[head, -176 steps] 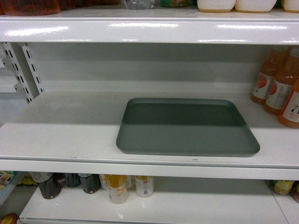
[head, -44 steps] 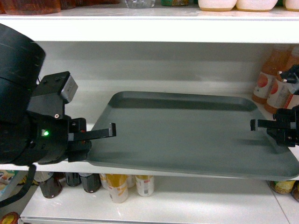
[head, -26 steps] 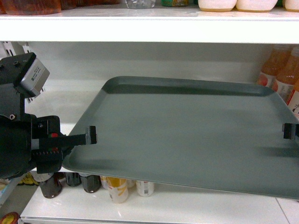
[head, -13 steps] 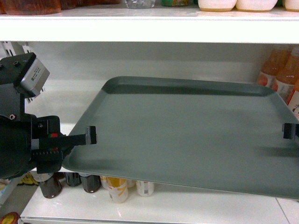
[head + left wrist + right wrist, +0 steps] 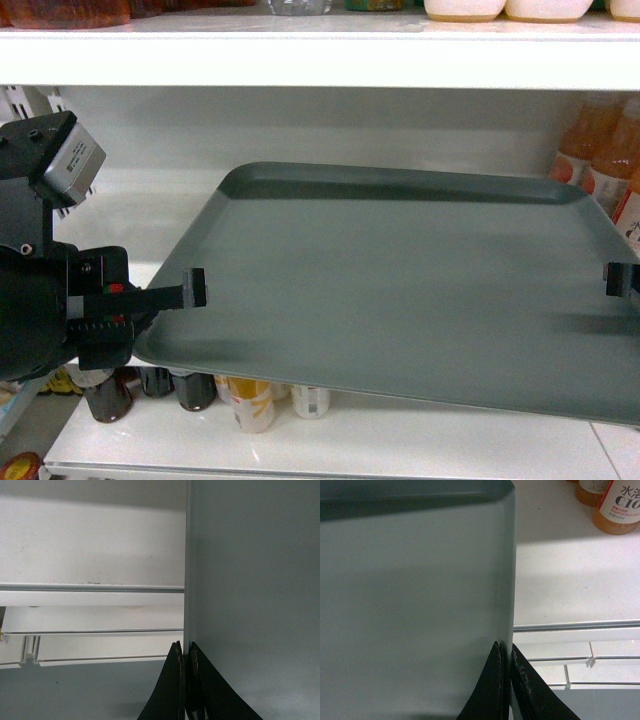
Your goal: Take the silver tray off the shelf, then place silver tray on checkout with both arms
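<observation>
- Step in hand, as I judge it: carrying the silver tray [image 5: 400, 290] clear of the shelf [image 5: 170, 225]; it hangs near of the lip, tilted
- left claw [image 5: 186, 652] pinches its left rim; right claw [image 5: 506, 652] pinches its right rim
- Next: level retreat, then turn toward the unseen counter
- Matte, grey-green, rounded corners; glossy white shelf

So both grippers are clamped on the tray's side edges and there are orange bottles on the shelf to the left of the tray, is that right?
Not quite. The orange bottles stand on the shelf to the right of the tray, as the head view shows. The rest holds: the left gripper and right gripper are each clamped on a side edge of the tray.
</observation>
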### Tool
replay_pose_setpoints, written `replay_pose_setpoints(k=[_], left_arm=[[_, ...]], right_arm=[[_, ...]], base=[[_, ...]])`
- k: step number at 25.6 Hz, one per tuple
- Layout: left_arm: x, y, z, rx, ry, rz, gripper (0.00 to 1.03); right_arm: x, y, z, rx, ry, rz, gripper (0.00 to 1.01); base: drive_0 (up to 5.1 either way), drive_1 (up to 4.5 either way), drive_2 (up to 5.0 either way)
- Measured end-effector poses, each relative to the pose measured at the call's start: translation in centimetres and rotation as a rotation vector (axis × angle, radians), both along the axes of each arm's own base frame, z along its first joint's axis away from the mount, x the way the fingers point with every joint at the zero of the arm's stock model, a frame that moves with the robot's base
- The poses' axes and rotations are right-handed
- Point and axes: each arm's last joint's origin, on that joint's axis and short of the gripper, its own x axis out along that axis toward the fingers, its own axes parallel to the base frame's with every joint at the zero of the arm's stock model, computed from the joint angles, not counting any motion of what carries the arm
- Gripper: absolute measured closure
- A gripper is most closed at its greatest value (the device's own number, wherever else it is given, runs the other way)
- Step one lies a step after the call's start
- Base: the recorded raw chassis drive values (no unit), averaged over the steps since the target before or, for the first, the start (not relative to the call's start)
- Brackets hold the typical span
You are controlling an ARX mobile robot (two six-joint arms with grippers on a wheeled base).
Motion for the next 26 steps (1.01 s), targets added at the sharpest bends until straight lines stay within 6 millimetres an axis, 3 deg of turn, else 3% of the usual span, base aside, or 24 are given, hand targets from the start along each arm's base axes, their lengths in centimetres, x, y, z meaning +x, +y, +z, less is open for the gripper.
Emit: replay_pose_setpoints(k=[26], left_arm=[[-0.05,0.01,-0.12,0.005,0.003,0.004,1.0]], right_arm=[[-0.04,0.13,-0.03,-0.002,-0.001,0.002,0.98]], base=[[0.1,-4.25,4.4]])
